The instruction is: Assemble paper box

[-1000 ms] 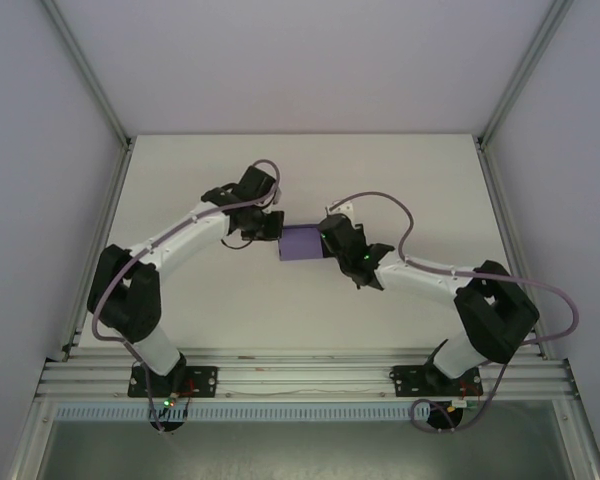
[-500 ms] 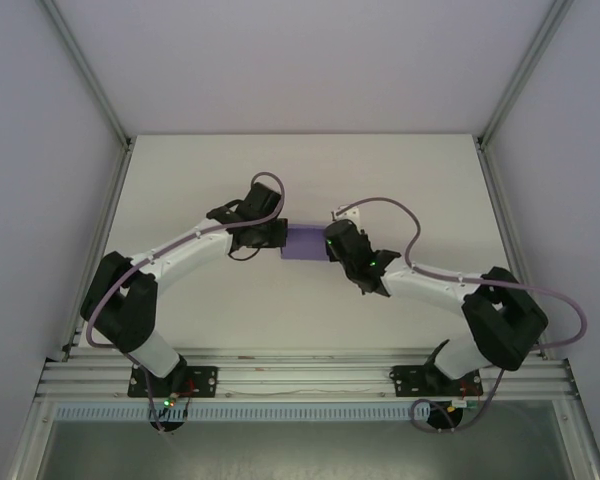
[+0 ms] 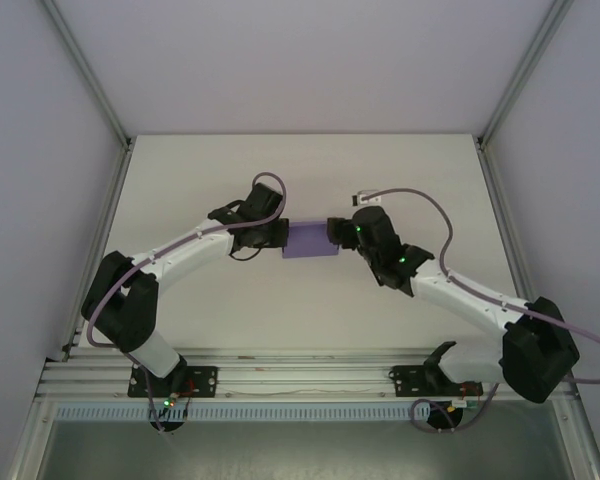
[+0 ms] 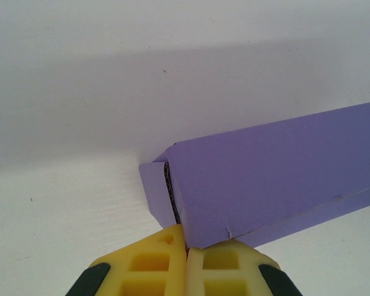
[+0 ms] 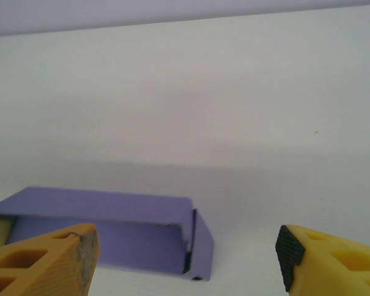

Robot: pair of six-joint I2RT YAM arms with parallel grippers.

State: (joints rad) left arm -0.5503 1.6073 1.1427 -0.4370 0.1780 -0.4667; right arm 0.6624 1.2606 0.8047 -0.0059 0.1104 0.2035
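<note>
Purple thin-card paper box [image 3: 312,242] was held up above the white tabletop [image 3: 230,300] by the left gripper, squeezed in btw the two tools. The left gripper [image 3: 277,236] was at one short end, the right gripper [image 3: 338,232] at the other.

Progress: the body was already folded up into a low rectangular shape w/ walls and top in place. The ends looked unfinished, so prob. past halfway, w/ flap tucking and closing left to do.

Left wrist cam: the left gripper [image 4: 186,246] had its yellow fingers pressed together. The paper box [image 4: 277,172] corner ran right into the seam at their tips, so I judged it was pinching the card edge. Just ahead of the tips a small flap stood out from the wall, w/ the raw card edge showing. The overhead cam was too coarse for that detail.

Right wrist cam: the right gripper [image 5: 186,243] was spread wide and holding nothing. The paper box [image 5: 105,228] sat ahead and toward its left finger. The near end panel was slightly ajar, w/ a dark gap at the edge.

The overhead cam added the layout, w/ the arms meeting head-on across the paper box.
</note>
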